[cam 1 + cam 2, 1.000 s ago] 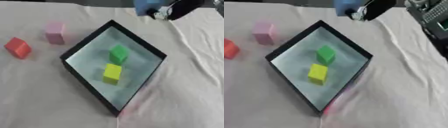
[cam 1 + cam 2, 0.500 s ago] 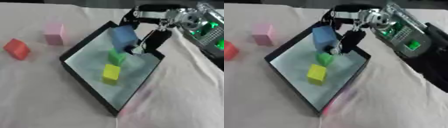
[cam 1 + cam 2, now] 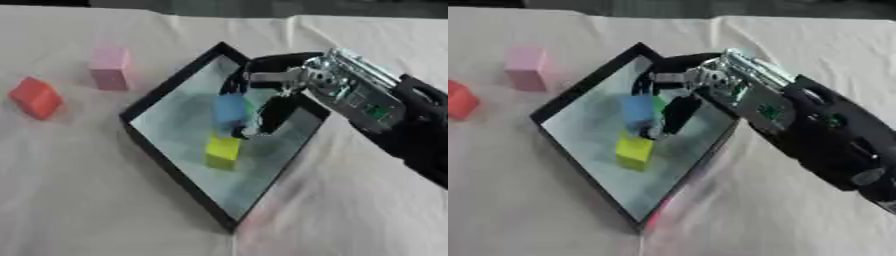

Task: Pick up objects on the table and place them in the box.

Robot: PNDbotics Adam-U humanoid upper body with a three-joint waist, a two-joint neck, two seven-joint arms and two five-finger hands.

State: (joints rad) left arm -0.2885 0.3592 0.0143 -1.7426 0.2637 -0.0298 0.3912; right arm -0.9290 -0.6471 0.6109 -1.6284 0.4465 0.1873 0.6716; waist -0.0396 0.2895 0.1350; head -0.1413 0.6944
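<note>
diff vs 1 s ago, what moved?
The right hand came from the far edge down into the box, carrying the blue block, which it is now releasing low over the box floor, just beyond the yellow block. The green block is now mostly hidden behind them. Yellow block, pink block and red block stayed put. The left hand is out of view.
</note>
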